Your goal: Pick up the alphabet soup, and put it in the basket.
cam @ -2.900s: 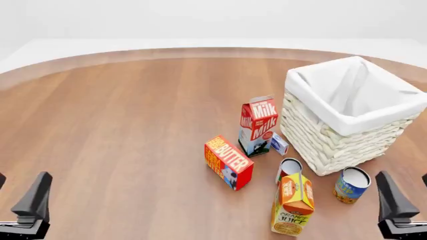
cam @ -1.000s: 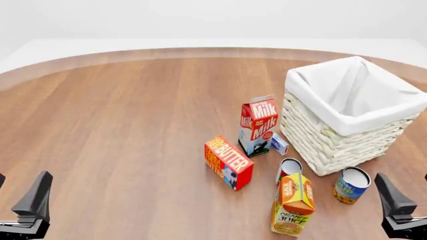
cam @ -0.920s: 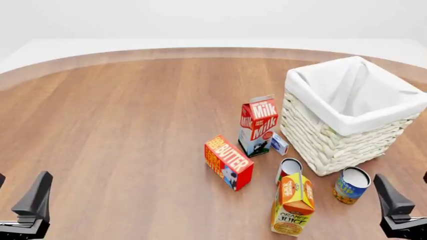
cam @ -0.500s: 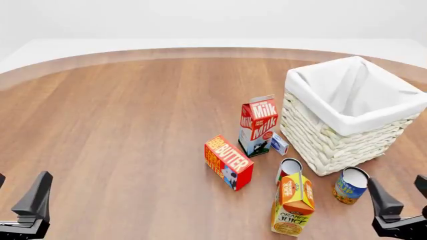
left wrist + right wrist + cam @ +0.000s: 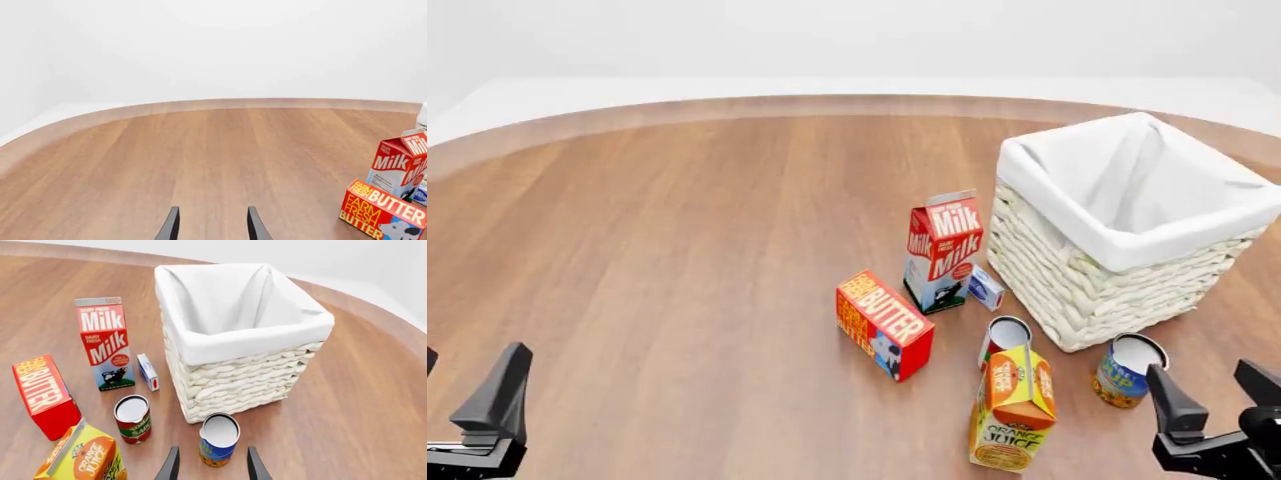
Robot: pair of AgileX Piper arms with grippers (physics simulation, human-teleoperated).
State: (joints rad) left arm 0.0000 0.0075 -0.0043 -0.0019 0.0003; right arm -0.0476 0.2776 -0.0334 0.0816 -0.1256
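Note:
The alphabet soup (image 5: 1124, 370) (image 5: 218, 440) is a short blue-labelled can with a white top, standing on the table just in front of the basket (image 5: 1121, 225) (image 5: 237, 335). My right gripper (image 5: 1214, 400) (image 5: 211, 466) is open, hovering just in front and to the right of the can, fingers apart with nothing between them. The basket is white wicker with a cloth lining and looks empty. At the near left corner my left gripper (image 5: 467, 390) (image 5: 211, 225) stands open, far from the can.
An orange juice carton (image 5: 1012, 408), a red-labelled can (image 5: 1004, 338), a butter box (image 5: 884, 324), a milk carton (image 5: 942, 251) and a small white box (image 5: 985, 288) crowd the space left of the soup. Bare wood stretches across the table's left half.
My right gripper has shifted left and forward toward the soup can, its second finger now in the front view. The left arm and all objects have stayed put.

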